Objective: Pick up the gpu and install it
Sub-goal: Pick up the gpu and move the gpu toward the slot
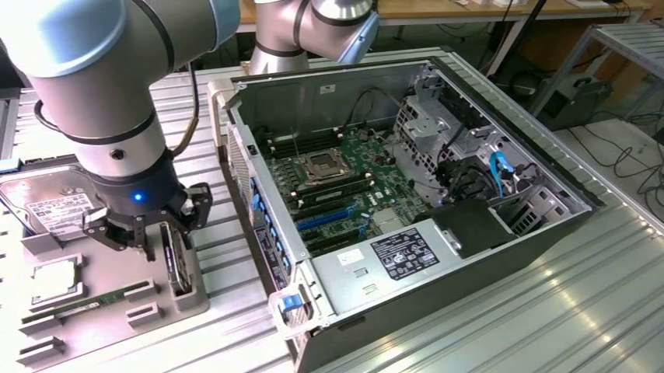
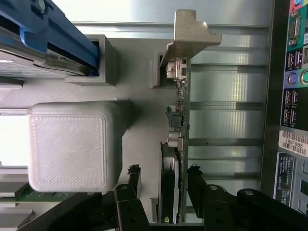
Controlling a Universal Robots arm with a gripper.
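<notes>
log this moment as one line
claw: open, astride gpu | gpu: edge-on in tray, not lifted | install: not done

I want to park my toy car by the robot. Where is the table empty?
Bare ribbed metal table lies at the exterior view's right, beside the open black computer case. A narrow strip runs between the case and the grey parts tray. The tray is crowded: the gripper straddles the green gpu card there.
</notes>
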